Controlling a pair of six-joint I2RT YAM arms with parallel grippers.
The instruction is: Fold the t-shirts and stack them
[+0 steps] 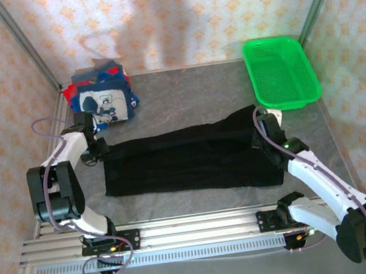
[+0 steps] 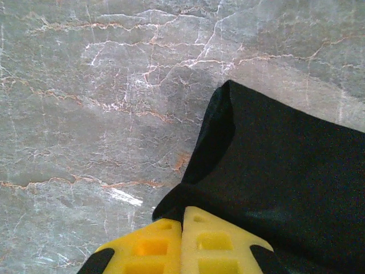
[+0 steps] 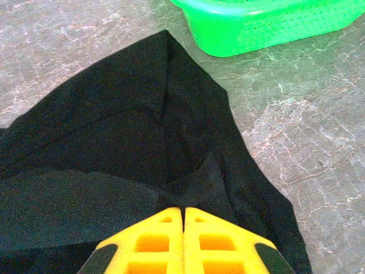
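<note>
My left pincer (image 2: 182, 228) is fully closed, its yellow pads pinching one end of the black t-shirt (image 2: 285, 182). The cloth puckers into a small pleat just ahead of the pads. My right pincer (image 3: 182, 222) is closed the same way on the opposite end of that shirt, where the cloth rises into a peaked ridge.

From above, the shirt lies as a long dark band across the middle of the grey marble table (image 1: 184, 96), stretched between my two pincers. A navy t-shirt with a white cartoon print (image 1: 104, 101) tops a small pile at the back left, near my left arm. A bright green mesh basket (image 1: 281, 73) stands at the back right, near the shirt's right end but apart from it.

I judge the step in hand to be a fold of the black shirt. To do it well, I would raise both ends together at equal height, with the cloth taut enough for a straight crease. I would then lay edge onto edge squarely, steering the right end clear of the basket.
</note>
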